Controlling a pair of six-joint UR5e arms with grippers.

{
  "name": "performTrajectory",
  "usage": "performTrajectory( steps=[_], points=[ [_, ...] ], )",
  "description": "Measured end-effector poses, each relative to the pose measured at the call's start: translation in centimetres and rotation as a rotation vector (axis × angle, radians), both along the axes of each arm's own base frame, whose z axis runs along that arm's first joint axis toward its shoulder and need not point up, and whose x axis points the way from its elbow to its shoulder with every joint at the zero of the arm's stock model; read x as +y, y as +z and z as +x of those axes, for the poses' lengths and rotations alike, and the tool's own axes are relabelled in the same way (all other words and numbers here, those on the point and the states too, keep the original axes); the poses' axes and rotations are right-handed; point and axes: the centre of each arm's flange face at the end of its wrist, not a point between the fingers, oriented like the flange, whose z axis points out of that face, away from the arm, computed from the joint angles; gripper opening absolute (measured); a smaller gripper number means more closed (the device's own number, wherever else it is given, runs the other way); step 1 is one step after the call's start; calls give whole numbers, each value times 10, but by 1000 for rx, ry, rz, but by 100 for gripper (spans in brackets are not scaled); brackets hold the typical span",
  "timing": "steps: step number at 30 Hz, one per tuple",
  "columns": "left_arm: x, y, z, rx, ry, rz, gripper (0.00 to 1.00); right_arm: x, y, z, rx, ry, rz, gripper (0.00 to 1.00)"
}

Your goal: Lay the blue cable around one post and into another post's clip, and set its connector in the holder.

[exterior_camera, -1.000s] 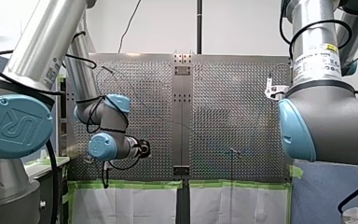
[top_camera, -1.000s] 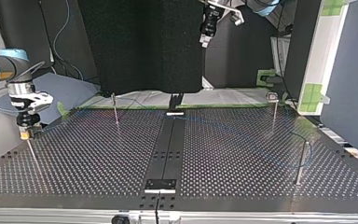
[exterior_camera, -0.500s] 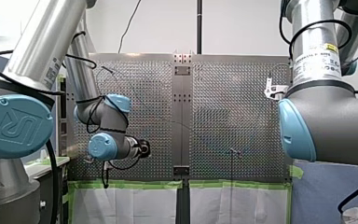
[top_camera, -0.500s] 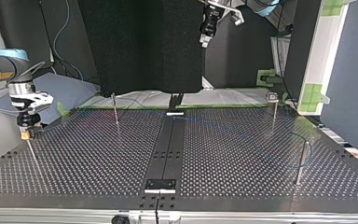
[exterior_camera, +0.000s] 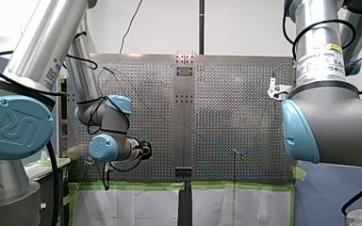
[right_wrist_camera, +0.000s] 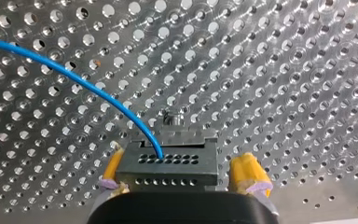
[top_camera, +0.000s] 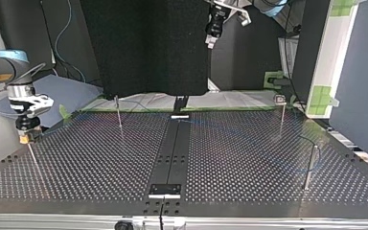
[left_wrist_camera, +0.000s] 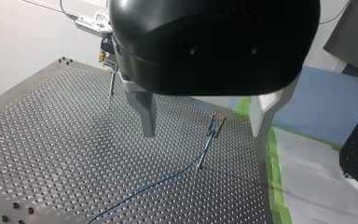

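Observation:
The blue cable (right_wrist_camera: pixel 98 95) ends in a black connector (right_wrist_camera: pixel 168 161) that sits on its holder post (top_camera: pixel 31 155). My right gripper (right_wrist_camera: pixel 179 172) is open, with its yellow pads (right_wrist_camera: pixel 247 173) on either side of the connector and a gap showing on one side. In the top view my right gripper (top_camera: pixel 26 138) hovers right at that post's top. My left gripper (left_wrist_camera: pixel 202 133) is open and empty, raised high above the table (left_wrist_camera: pixel 51 140). Below it the cable (left_wrist_camera: pixel 168 175) runs up to a clip post (left_wrist_camera: pixel 214 125).
More thin posts (top_camera: pixel 118 112) (top_camera: pixel 281 112) (top_camera: pixel 309 165) stand on the perforated table (top_camera: pixel 100 167). A black centre rail (top_camera: pixel 172 148) splits the table. Green tape (left_wrist_camera: pixel 275 182) and white sheet edge the far side. My left gripper (top_camera: pixel 211 40) hangs well above the far edge.
My right gripper has not moved. The left arm and the cable have not moved.

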Motion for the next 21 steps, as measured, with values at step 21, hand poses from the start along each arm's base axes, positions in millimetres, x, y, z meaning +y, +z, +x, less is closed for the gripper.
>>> performTrajectory(
  steps=[21],
  points=[
    [0, 0, 0, 0, 0, 0, 100, 1, 3, 3, -10, -1, 1, 98]
  ],
)
